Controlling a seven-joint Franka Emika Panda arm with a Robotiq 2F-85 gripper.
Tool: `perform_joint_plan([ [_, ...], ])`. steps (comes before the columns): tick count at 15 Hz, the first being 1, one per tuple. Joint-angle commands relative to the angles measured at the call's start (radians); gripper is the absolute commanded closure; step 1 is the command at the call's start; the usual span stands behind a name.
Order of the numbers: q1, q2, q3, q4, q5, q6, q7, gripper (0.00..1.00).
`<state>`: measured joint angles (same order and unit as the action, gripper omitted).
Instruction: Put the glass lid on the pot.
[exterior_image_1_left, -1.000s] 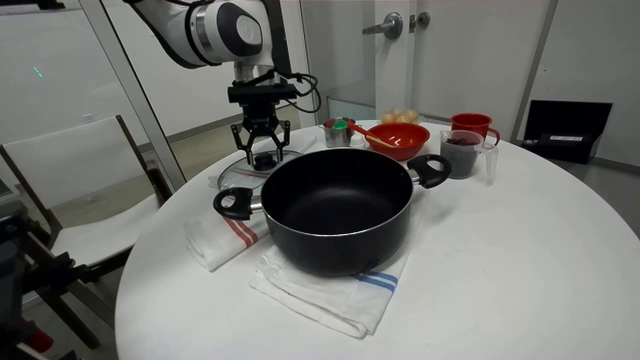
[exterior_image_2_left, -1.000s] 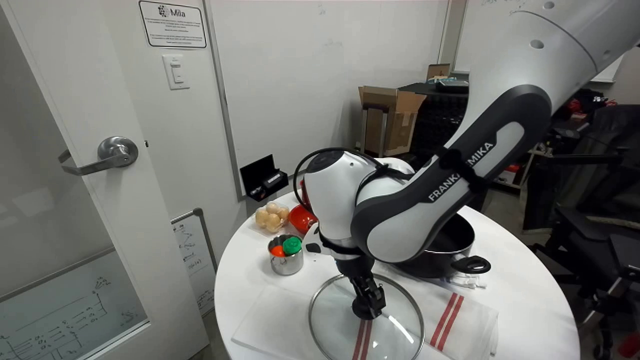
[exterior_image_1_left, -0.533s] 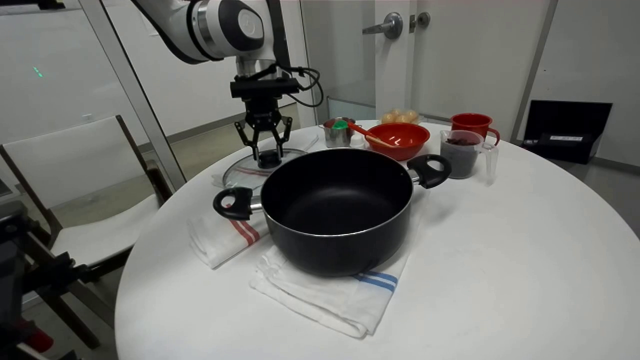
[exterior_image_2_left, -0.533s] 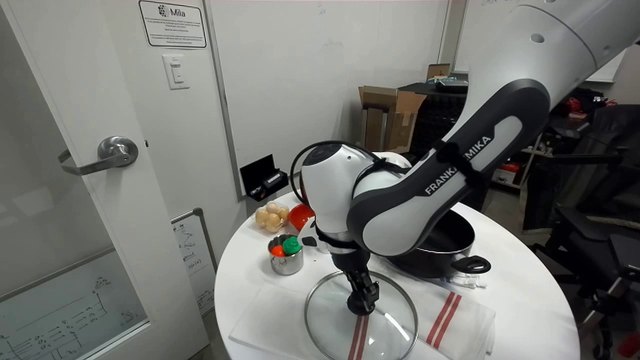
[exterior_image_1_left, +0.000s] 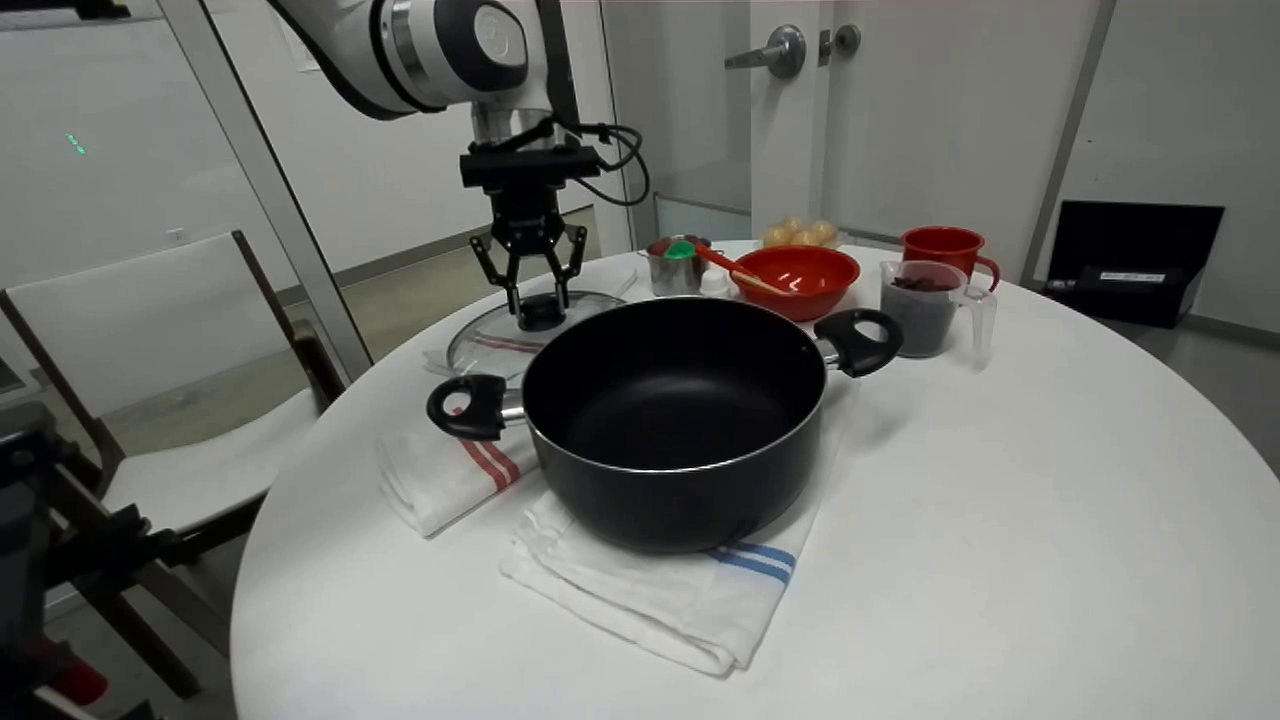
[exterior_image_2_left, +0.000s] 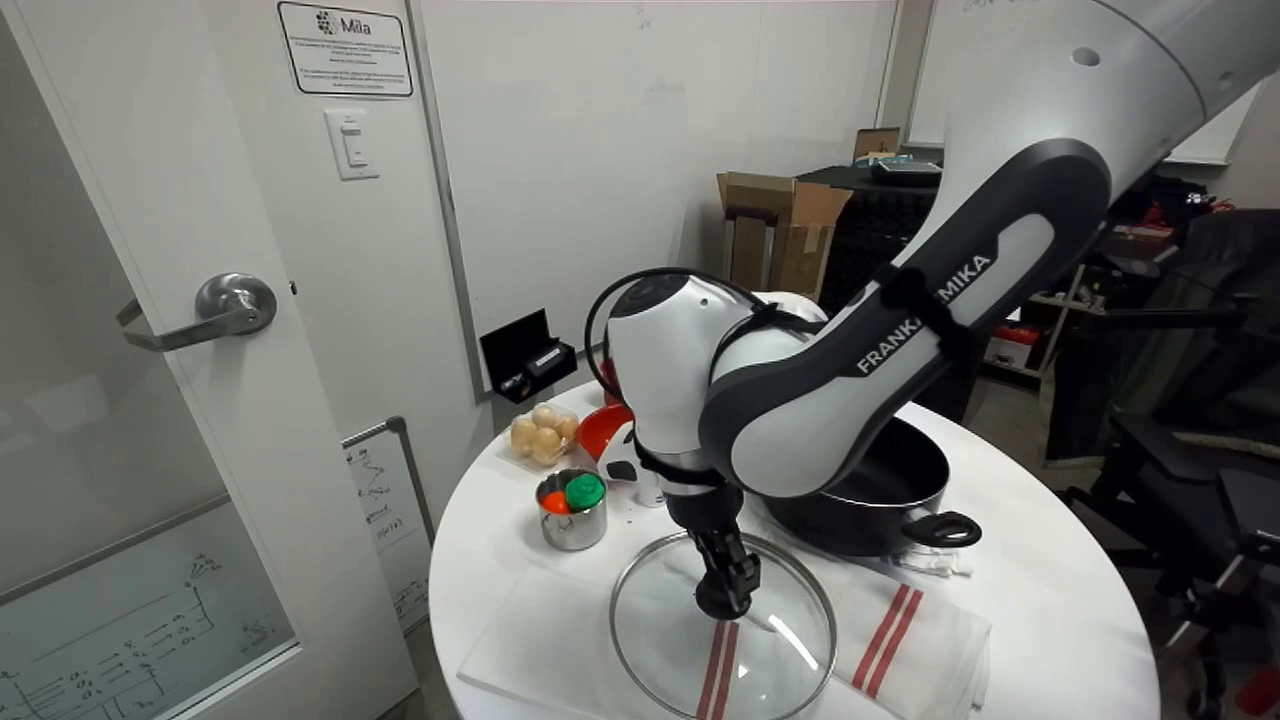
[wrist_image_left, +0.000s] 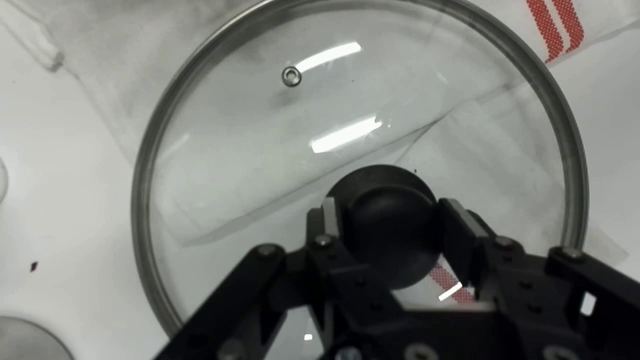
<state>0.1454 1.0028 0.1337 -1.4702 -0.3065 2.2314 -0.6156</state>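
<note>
Glass lid (wrist_image_left: 340, 145) just crept upward with gripper (exterior_image_1_left: 540, 302) clamped on its knob (wrist_image_left: 392, 232): lift likely started, pot (exterior_image_1_left: 672, 490) still uncovered.

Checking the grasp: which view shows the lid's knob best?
The wrist view: there the knob is large, seen from above, with the claw closed on it from both sides. Both exterior views show the knob much smaller, its black blending into the black claw.

The gripper (wrist_image_left: 392, 217) clasps the glass lid (wrist_image_left: 300, 160) by its knob (wrist_image_left: 392, 245); striped cloth (wrist_image_left: 555, 29) lies beneath, apparently folded.
</note>
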Motion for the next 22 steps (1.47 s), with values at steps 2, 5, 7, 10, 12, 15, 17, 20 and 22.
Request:
perform_joint_plan([
  [2, -0.012, -0.134, -0.005, -0.124, -0.023, 0.022, 0.003, 0.75],
  [5, -0.015, -0.198, -0.008, -0.165, -0.025, 0.015, 0.007, 0.75],
  [7, -0.015, -0.24, -0.01, -0.187, -0.026, 0.003, 0.009, 0.75],
  [10, -0.009, -0.296, -0.01, -0.209, -0.03, -0.014, 0.01, 0.75],
  [12, -0.004, -0.325, -0.015, -0.215, -0.037, -0.024, 0.017, 0.75],
  [15, -0.012, -0.334, -0.03, -0.178, -0.026, -0.09, 0.042, 0.75],
  [17, -0.033, -0.33, -0.042, -0.148, -0.009, -0.138, 0.058, 0.75],
  [20, -0.076, -0.328, -0.058, -0.124, 0.014, -0.176, 0.078, 0.75],
  [22, -0.119, -0.325, -0.059, -0.116, 0.043, -0.184, 0.079, 0.75],
])
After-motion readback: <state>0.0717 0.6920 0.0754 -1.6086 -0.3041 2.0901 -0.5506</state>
